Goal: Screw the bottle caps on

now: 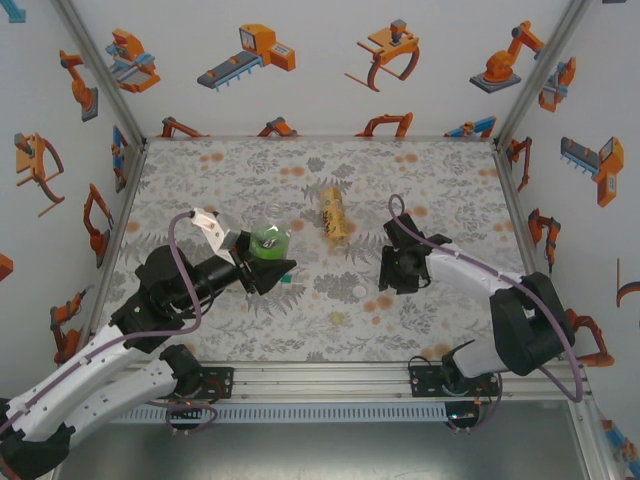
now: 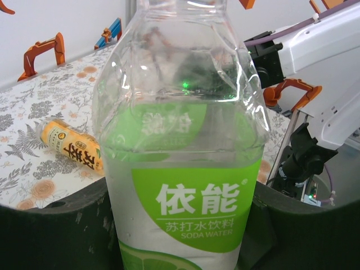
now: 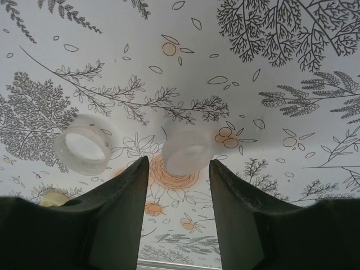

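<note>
Cap — lying on the table just ahead of the right gripper, with jaws apart and gripping nothing. Risking a skid when closing off-centre, knocking it into the clear cap beside it. Further over, clamping the bottle upright in the closed left gripper, neck looking uncapped — possibly spinning in that grip under twisting, or cross-threading on a tilted cap. Beyond, lying on its side: amber bottle, liable to be rolling.
</note>
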You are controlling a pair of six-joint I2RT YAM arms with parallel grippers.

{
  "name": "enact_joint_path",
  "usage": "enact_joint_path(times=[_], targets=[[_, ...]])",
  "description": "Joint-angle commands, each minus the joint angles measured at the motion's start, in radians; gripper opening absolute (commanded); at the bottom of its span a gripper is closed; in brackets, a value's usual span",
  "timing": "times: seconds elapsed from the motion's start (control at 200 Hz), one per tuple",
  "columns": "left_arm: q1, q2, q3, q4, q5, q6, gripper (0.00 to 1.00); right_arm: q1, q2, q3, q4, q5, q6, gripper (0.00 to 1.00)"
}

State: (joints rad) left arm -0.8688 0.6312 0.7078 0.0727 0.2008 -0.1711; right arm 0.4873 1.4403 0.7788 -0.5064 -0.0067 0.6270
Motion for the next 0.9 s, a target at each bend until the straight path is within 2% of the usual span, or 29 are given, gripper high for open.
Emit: enact_joint_path(times=[0.0, 0.25, 0.431, 0.896], targets=[[0.006, -0.013, -0.012, 0.001, -0.011, -0.02, 0.0, -0.008, 0.014, -0.019, 0.005, 0.014, -0.006, 0.46], [0.007, -0.011, -0.012, 0.001, -0.007, -0.028, 0.0, -0.017, 0.026, -0.04, 0.025, 0.01, -0.003, 0.44], [0.006, -0.007, -0.011, 0.001, -0.005, -0.03, 0.0, -0.032, 0.043, -0.055, 0.045, 0.005, -0.005, 0.39], [0.006, -0.012, -0.006, -0.011, -0.009, -0.034, 0.0, -0.038, -0.038, 0.059, -0.071, 0.036, -0.034, 0.43]])
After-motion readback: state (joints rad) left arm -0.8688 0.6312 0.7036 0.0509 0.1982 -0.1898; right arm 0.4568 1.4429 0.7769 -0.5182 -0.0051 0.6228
